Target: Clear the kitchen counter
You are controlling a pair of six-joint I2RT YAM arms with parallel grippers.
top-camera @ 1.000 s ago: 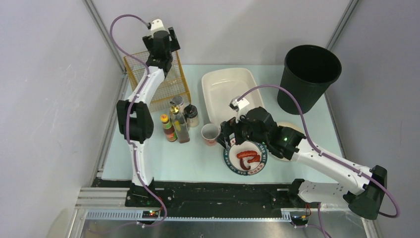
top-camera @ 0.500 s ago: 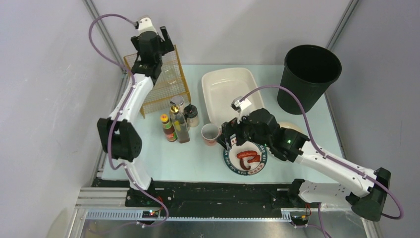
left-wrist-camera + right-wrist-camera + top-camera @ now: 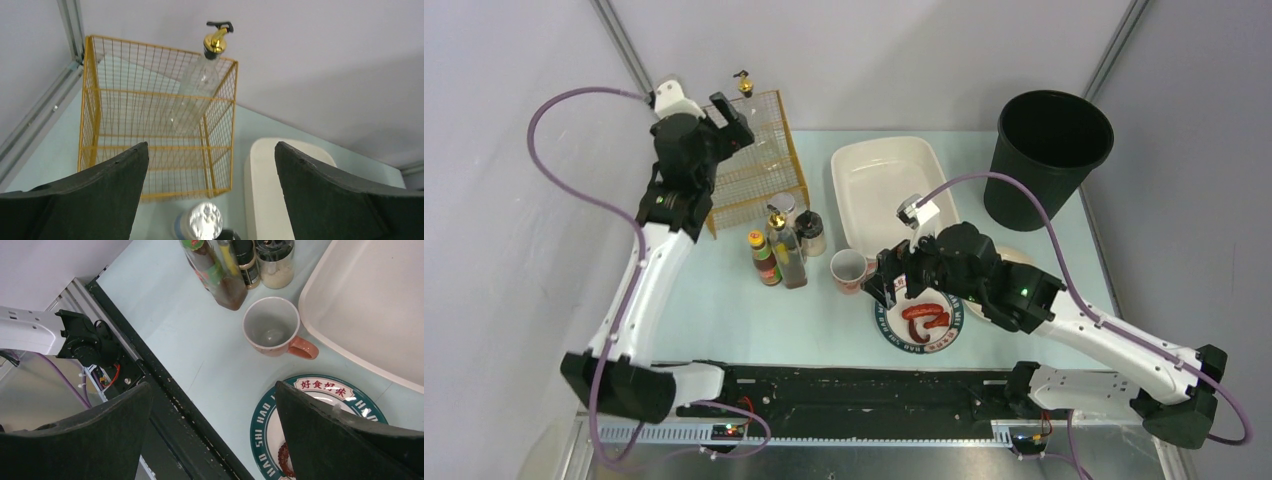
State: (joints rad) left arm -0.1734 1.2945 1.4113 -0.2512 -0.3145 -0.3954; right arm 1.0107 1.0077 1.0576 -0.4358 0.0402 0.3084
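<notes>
Ceramic mug (image 3: 270, 329), mid tabletop (image 3: 724, 305), looks rigid, light, chippable; pinch across its rim wall; left gripper (image 3: 211, 150) and right gripper (image 3: 212, 387) both gape empty.

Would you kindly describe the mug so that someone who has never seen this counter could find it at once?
Find the white basin at the back of the counter. Just in front of its near left corner stands the mug, between the cluster of condiment bottles and the teal-rimmed plate. It is the only handled cup there: salmon-pink outside, pale and empty inside.
</notes>
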